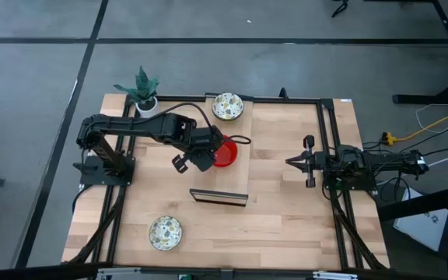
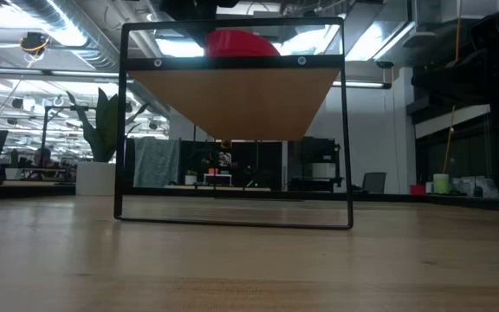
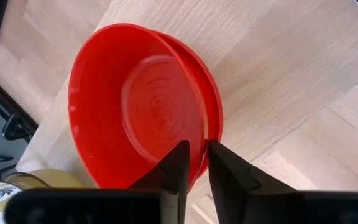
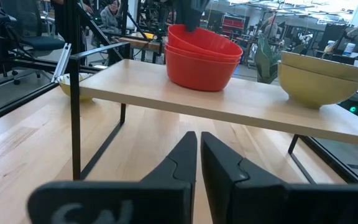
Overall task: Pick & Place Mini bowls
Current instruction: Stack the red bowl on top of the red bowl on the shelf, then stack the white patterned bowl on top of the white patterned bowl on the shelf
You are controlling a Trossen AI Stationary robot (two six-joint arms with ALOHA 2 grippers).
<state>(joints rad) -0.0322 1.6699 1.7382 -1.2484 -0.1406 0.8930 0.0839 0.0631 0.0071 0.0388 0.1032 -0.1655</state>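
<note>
A stack of plain red mini bowls stands on a raised wooden shelf in the middle of the table. My left gripper comes down on it from above; its fingers, a narrow gap apart, straddle the top bowl's rim. Two cream speckled bowls are stacked at the shelf's far end. Another speckled bowl rests on the table near its front left corner. My right gripper waits shut at the table's right side, touching nothing. My left gripper has one finger inside the top red bowl and the other outside, astride the rim. The fingers slant steeply down. Whether they touch the rim I cannot tell. The bowl sits nested in the red bowl below, on the shelf.
A small white pot with a green plant stands at the table's far left corner. The shelf rests on thin black legs with open space under it. A black leg frame stands at the shelf's near end.
</note>
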